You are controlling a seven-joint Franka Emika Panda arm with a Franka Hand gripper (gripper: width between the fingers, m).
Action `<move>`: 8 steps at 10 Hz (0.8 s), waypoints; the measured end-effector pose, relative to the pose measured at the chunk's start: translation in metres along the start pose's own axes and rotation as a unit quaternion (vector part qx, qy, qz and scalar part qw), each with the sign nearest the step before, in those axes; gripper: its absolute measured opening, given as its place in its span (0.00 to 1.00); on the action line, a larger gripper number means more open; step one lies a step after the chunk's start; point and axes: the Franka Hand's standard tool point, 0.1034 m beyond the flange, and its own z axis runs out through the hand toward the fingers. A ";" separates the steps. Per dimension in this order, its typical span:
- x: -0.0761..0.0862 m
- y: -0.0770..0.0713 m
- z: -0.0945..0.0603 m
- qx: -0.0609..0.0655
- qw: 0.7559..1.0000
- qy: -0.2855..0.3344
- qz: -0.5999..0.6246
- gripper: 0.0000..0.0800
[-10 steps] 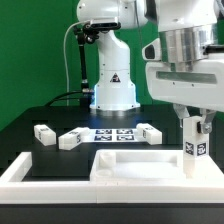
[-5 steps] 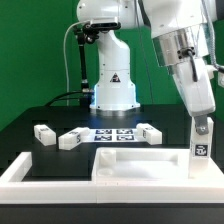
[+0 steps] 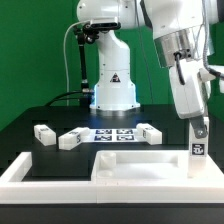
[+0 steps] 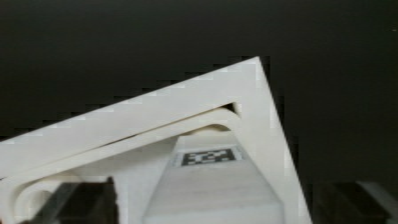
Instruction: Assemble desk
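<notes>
White plastic square-section leg [image 3: 198, 148] upright on flat rectangular tabletop [image 3: 112, 170]

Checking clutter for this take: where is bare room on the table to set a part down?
Bare black table lies at the exterior view's left, between the border wall and the loose legs. Crowded: legs flank the marker board.

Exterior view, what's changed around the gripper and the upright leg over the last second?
The gripper turned at the wrist, from pointing straight down to leaning over the upright leg. In the wrist view its fingers now stand clear of the leg, so it seems to have let go. The leg, the tabletop and the three loose legs stayed put.
</notes>
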 end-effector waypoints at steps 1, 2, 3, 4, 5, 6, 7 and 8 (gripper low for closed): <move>-0.002 -0.001 -0.005 0.002 1.000 -0.002 -0.019 0.80; -0.006 0.000 -0.023 0.008 0.999 -0.008 -0.045 0.80; -0.009 0.005 -0.041 0.018 0.998 -0.013 -0.051 0.81; -0.009 0.009 -0.047 0.018 0.998 -0.015 -0.053 0.81; -0.008 0.009 -0.042 0.016 0.998 -0.013 -0.053 0.81; -0.007 0.009 -0.040 0.015 0.998 -0.012 -0.053 0.81; -0.007 0.010 -0.041 0.015 0.998 -0.012 -0.053 0.81; -0.007 0.010 -0.040 0.014 0.998 -0.012 -0.053 0.81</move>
